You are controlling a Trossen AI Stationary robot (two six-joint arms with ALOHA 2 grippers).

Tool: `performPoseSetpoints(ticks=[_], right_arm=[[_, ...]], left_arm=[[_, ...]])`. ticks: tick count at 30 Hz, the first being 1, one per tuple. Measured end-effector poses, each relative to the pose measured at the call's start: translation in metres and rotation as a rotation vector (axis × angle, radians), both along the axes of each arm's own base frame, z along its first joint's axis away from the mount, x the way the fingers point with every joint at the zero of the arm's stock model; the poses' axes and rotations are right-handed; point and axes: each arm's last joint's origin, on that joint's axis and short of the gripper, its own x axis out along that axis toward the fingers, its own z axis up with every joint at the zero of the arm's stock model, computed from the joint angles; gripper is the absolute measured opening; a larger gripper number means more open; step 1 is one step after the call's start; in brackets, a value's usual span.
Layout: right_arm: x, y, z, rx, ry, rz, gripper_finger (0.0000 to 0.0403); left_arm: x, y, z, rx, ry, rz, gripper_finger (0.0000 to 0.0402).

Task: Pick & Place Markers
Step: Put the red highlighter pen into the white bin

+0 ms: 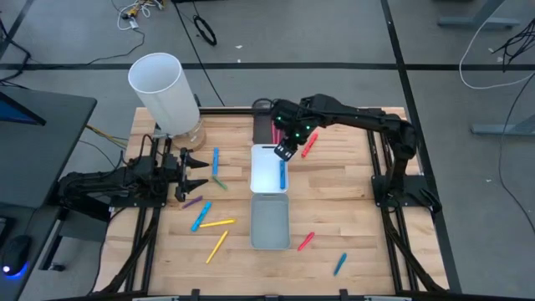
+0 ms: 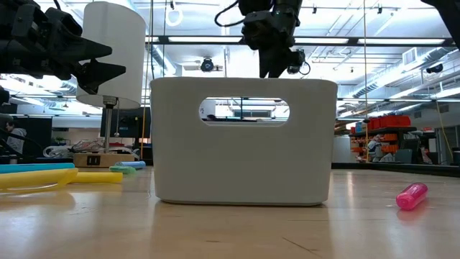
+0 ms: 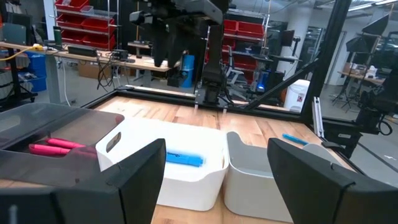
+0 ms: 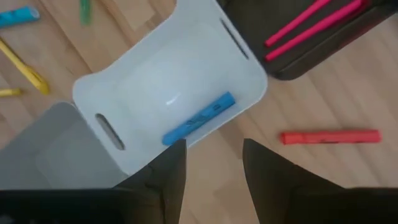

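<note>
Right gripper [image 1: 285, 150] hangs open and empty over the white plastic tray [image 1: 266, 186], where a blue marker [image 1: 282, 174] lies, so it looks like a drop. Other markers [image 1: 215, 223] lie scattered on the wooden table [image 1: 334, 201]; the left gripper [image 1: 199, 171] waits wide open nearby.

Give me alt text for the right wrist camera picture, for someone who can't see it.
Seen from above past the right hand, whose open fingers hold nothing, a blue marker lies in a white tray. A black tray holds two pink markers, and a red marker lies on the table.
</note>
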Motion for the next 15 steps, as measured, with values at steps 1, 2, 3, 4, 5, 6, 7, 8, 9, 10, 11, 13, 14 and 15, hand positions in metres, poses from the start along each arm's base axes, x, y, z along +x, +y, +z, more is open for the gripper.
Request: performPoseSetpoints(ticks=[1, 2, 3, 4, 5, 6, 7, 8, 9, 10, 11, 13, 14, 15], right_arm=[[-0.001, -0.003, 0.000, -0.005, 0.005, 0.012, 0.0157], [-0.003, -0.006, 0.000, -0.011, 0.011, 0.024, 0.0157], [-0.005, -0.009, -0.001, -0.014, 0.019, 0.036, 0.0157], [-0.007, -0.012, -0.001, -0.017, 0.029, 0.044, 0.0157], [-0.008, -0.015, -0.001, -0.019, 0.038, 0.055, 0.0157], [-0.010, -0.018, -0.001, -0.023, 0.047, 0.072, 0.0157], [-0.012, -0.021, -0.001, -0.026, 0.058, 0.088, 0.0157], [-0.015, -0.023, -0.001, -0.027, 0.071, 0.104, 0.0157], [-0.018, -0.025, -0.001, -0.029, 0.082, 0.121, 0.0157], [-0.021, -0.027, 0.001, -0.033, 0.085, 0.133, 0.0157], [-0.024, -0.029, 0.003, -0.035, 0.087, 0.139, 0.0157], [-0.030, -0.034, 0.008, -0.045, 0.081, 0.147, 0.0158], [-0.033, -0.036, 0.011, -0.052, 0.075, 0.151, 0.0159], [-0.036, -0.039, 0.012, -0.060, 0.070, 0.162, 0.0160]], left_arm=[[0.000, 0.000, 0.000, 0.000, 0.001, 0.000, 0.0288], [0.000, 0.000, 0.000, 0.000, 0.000, 0.000, 0.0288], [0.000, 0.000, 0.000, 0.000, 0.000, 0.000, 0.0288], [0.000, 0.000, 0.000, 0.000, 0.000, 0.000, 0.0288], [0.000, 0.000, 0.000, 0.000, 0.000, 0.000, 0.0288], [0.000, 0.000, 0.000, 0.000, 0.000, 0.000, 0.0288], [0.000, 0.000, 0.000, 0.000, 0.000, 0.000, 0.0288], [0.000, 0.000, 0.000, 0.000, 0.000, 0.000, 0.0288], [0.000, 0.000, 0.000, 0.000, 0.000, 0.000, 0.0288], [0.000, 0.000, 0.000, 0.000, 0.000, 0.000, 0.0288], [0.000, 0.000, 0.000, 0.000, 0.000, 0.000, 0.0288], [0.000, 0.000, 0.000, 0.000, 0.000, 0.000, 0.0288], [0.000, 0.000, 0.000, 0.000, 0.000, 0.000, 0.0288], [0.000, 0.000, 0.000, 0.000, 0.000, 0.000, 0.0288]])
